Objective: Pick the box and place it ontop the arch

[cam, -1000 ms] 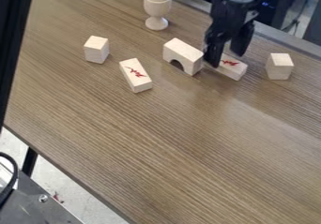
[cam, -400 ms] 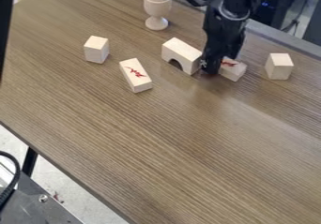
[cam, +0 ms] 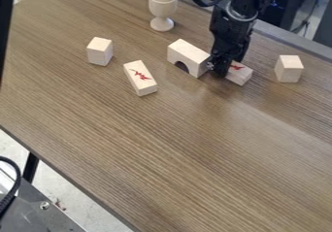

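The red-marked rectangular block (cam: 240, 75), apparently the box, lies on the table (cam: 162, 153) at upper right; the gripper (cam: 219, 71) covers its left end, open or closed I cannot tell. Lifting and placing onto the arch (cam: 189, 51), upper middle, remain. Since the first frame, the gripper has lowered and the block shifted slightly left.

The arch (cam: 189, 55) is crowding the gripper (cam: 218, 71) on one side; past a gap on the other, a plain block (cam: 289, 70) is standing in the way. Toward the camera, the table (cam: 169, 148) is offering broad passage.
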You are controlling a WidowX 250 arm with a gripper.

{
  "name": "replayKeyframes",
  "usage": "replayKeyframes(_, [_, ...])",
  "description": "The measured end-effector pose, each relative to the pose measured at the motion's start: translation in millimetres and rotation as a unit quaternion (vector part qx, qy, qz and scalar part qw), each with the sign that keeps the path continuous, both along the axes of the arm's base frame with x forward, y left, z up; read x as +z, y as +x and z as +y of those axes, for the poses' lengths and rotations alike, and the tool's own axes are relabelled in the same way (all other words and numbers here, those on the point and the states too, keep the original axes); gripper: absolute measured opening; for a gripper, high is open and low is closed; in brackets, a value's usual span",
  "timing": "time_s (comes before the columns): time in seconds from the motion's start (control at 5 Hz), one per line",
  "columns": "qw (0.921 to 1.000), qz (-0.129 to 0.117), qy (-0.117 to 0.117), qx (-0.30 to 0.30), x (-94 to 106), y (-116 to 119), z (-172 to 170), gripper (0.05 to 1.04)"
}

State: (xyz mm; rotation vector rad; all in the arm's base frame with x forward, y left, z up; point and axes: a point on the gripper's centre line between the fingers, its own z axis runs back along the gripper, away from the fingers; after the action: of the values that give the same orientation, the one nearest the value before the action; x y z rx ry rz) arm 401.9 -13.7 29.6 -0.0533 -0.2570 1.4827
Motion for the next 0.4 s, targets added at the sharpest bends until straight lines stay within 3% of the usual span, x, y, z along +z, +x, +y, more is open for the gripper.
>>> replayKeyframes(0.4, [0.9986, -0.004, -0.012, -0.051, 23.2, 15, -5, 0.546])
